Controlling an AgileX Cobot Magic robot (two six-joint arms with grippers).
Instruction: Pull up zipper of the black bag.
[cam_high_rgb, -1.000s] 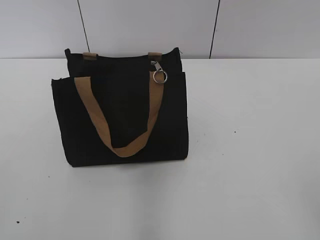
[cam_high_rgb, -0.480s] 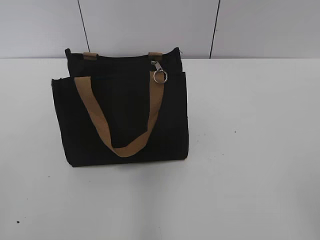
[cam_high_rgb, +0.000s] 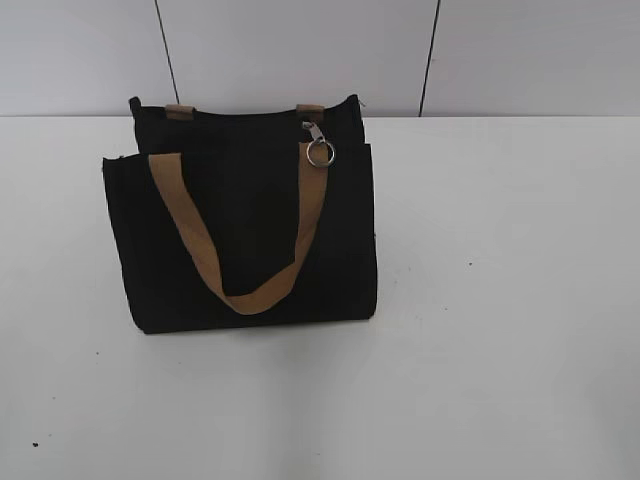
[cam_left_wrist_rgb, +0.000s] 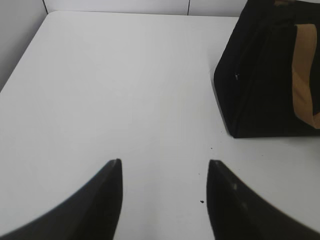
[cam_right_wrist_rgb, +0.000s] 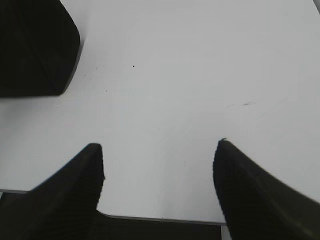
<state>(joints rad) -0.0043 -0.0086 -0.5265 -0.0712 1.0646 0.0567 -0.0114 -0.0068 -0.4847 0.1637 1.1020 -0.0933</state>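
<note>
The black bag (cam_high_rgb: 240, 230) stands upright on the white table, left of centre in the exterior view. A tan strap (cam_high_rgb: 200, 245) hangs in a loop down its front. A metal zipper pull with a ring (cam_high_rgb: 319, 150) sits at the top right of the bag. No arm shows in the exterior view. My left gripper (cam_left_wrist_rgb: 164, 167) is open and empty over bare table, with the bag (cam_left_wrist_rgb: 265, 75) to its upper right. My right gripper (cam_right_wrist_rgb: 159, 147) is open and empty near the table's front edge, with the bag's corner (cam_right_wrist_rgb: 35, 47) at its upper left.
The white table (cam_high_rgb: 500, 300) stretches to the right of and in front of the bag. A pale panelled wall (cam_high_rgb: 300, 50) stands right behind the bag. The table's front edge (cam_right_wrist_rgb: 160, 218) lies just below my right gripper.
</note>
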